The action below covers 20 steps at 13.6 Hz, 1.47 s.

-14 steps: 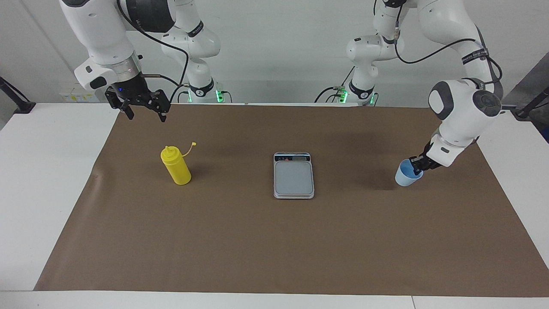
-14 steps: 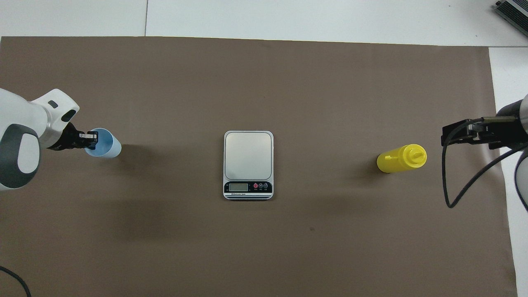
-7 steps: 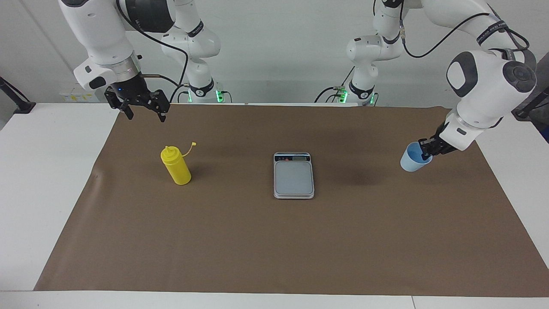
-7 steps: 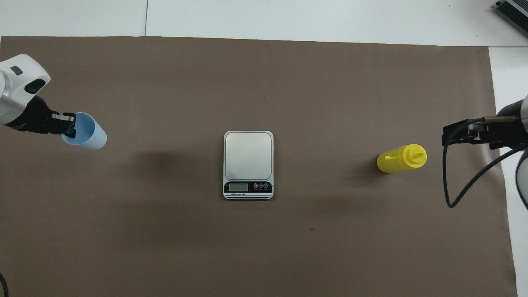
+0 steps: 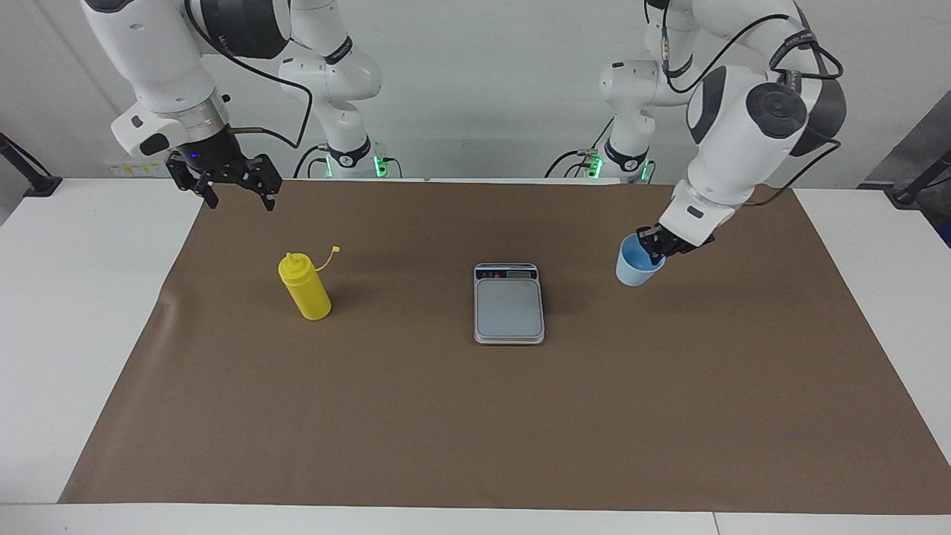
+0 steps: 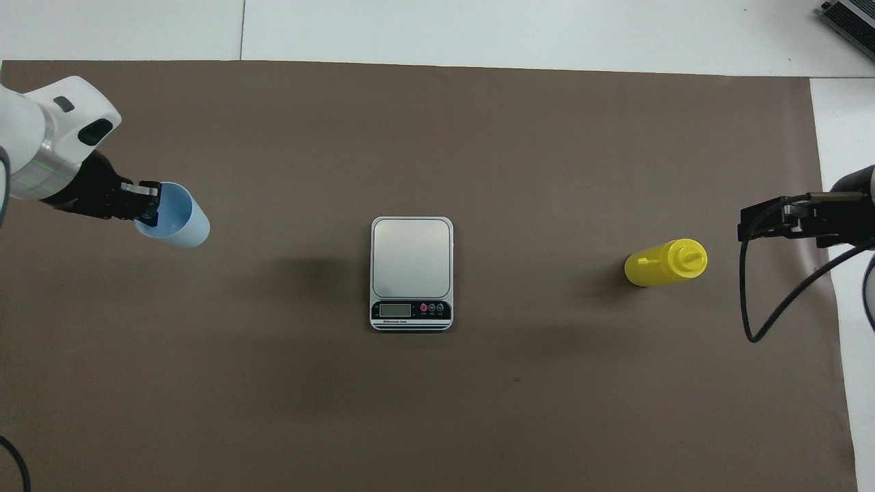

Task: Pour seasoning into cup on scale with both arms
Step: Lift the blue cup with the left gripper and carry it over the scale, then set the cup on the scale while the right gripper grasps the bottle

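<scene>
The yellow seasoning bottle [image 5: 304,288] [image 6: 664,262] stands upright on the brown mat toward the right arm's end, cap hanging open on its strap. The silver-grey scale [image 5: 509,304] [image 6: 411,272] lies in the middle of the mat with a bare plate. My left gripper [image 5: 654,249] [image 6: 145,203] is shut on the rim of the light-blue cup [image 5: 636,261] [image 6: 175,221] and holds it in the air over the mat, between the scale and the left arm's end. My right gripper [image 5: 233,187] [image 6: 769,222] is open and empty, raised over the mat's edge beside the bottle.
The brown mat [image 5: 475,416] covers most of the white table [image 5: 67,312]. A black cable [image 6: 765,307] hangs from the right arm's wrist.
My left gripper has lifted the cup off the mat and carried it toward the scale. My right gripper has shifted slightly away from the bottle toward the table's end.
</scene>
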{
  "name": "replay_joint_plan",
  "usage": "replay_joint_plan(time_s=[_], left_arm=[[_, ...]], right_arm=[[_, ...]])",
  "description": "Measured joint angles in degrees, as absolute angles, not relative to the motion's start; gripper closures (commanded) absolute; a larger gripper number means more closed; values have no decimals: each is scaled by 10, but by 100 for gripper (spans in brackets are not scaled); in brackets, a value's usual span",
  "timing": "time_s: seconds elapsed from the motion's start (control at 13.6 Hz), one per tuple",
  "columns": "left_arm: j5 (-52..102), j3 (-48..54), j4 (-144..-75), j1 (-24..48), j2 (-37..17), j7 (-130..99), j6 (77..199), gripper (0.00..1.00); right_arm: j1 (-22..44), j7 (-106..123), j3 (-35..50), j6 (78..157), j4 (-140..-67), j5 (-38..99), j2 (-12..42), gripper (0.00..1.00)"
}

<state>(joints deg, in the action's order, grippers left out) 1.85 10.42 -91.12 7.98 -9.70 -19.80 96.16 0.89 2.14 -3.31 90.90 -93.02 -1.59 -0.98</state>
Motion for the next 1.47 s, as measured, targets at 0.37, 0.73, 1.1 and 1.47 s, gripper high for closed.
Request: replay_joint_plan(time_s=[0.37, 0.73, 1.1, 1.47], left_arm=[[21, 105, -918, 149, -113, -304, 1042, 100], [22, 105, -926, 201, -145, -376, 1084, 100], [22, 104, -929, 232, -184, -407, 1116, 100], [21, 104, -969, 254, -199, -427, 1168, 100]], right_arm=[[-46, 220, -34, 985, -985, 23, -24, 0], [-88, 420, -35, 1083, -1084, 116, -57, 0], [-133, 647, -36, 1152, -1170, 247, -60, 0], [-154, 817, -36, 1187, -1240, 396, -59, 0]])
